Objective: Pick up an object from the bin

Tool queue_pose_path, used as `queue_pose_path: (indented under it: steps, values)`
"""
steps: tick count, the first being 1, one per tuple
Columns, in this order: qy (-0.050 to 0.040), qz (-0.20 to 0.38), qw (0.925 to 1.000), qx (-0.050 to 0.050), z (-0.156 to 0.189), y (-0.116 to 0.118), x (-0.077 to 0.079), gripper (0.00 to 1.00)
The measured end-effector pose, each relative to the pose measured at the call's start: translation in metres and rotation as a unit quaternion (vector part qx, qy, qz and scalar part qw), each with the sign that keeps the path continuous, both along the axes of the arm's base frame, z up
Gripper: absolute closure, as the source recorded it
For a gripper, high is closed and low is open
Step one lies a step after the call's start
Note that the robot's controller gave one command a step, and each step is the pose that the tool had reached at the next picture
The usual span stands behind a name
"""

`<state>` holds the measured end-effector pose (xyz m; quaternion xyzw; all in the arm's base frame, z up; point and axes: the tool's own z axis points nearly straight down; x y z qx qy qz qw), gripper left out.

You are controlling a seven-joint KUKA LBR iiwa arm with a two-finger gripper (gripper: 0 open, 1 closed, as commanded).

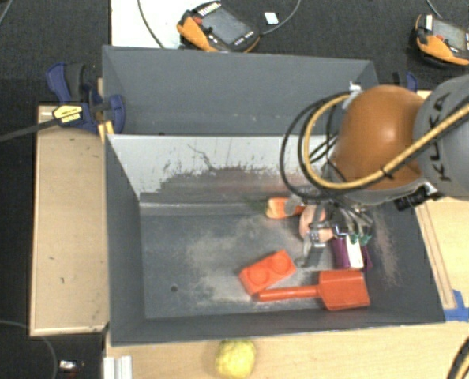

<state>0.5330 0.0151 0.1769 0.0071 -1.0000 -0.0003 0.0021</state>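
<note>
Two orange-red things, a brick point(268, 272) and a scoop point(341, 289), lie just beside the end effector point(320, 242) (open or closed: unclear).

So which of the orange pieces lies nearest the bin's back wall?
The small rounded piece, left of the pincer; the studded brick and the handled scoop lie toward the front.

Scuffed grey metal bin point(187, 243), flat red-orange plastic brick point(268, 272) right of centre on its floor, red-orange plastic scoop point(341, 288) just beside it by the near wall, small purple block point(341, 253) behind the scoop, small orange piece point(279, 208) at the far wall
</note>
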Motion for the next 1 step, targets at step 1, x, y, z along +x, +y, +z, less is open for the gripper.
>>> queue_pose_path:
  steps: [1]
  values:
    - [-0.0035, 0.000, 1.0000, 0.000, 0.0032, 0.0000, 0.0017, 0.00]
